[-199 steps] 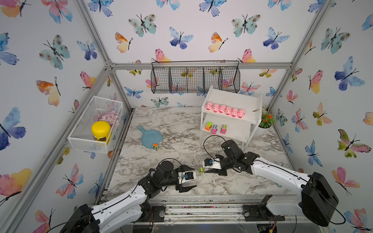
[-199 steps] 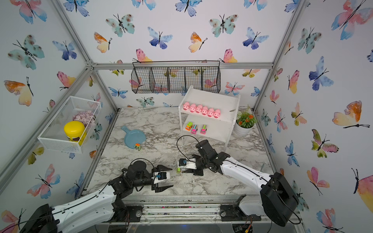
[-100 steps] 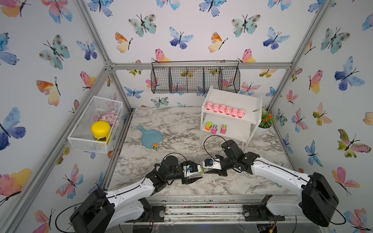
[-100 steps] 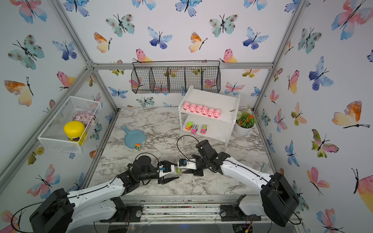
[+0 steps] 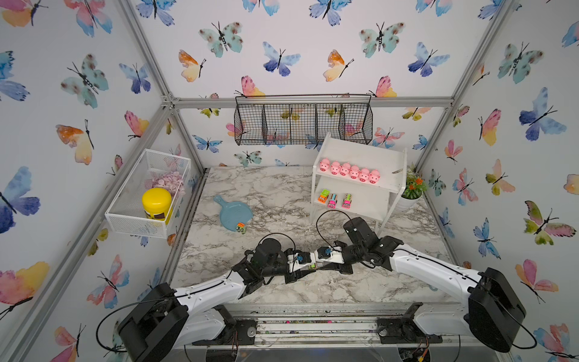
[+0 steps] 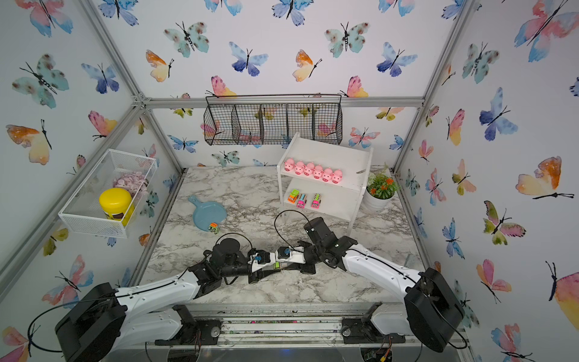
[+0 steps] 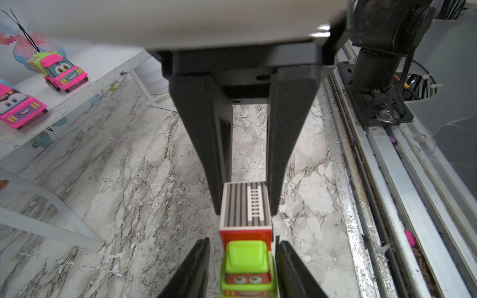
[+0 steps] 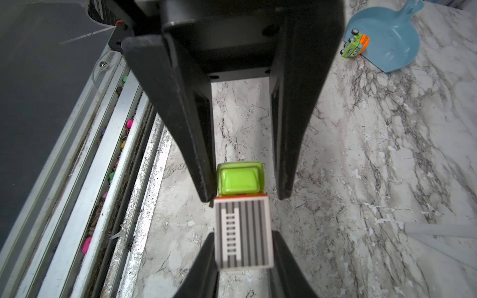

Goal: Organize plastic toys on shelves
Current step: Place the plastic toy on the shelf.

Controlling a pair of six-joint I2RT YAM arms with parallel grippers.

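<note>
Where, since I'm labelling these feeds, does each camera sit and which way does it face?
Top views: high over the front rail, looking down and back at the marble table and white shelf; left arm and right arm show.
Left wrist: on the left arm, looking past the left gripper at the right gripper and pink trucks.
Right wrist: on the right arm, looking past the right gripper at the left gripper and blue dish.
Shared: both wrist views show the green-cabbed toy truck between the grippers.

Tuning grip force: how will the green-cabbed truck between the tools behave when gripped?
The truck looks hard plastic, so likely stiff and light. Its glossy green cab might slip in the left tool. The flat-sided rear box should clamp squarely.
</note>
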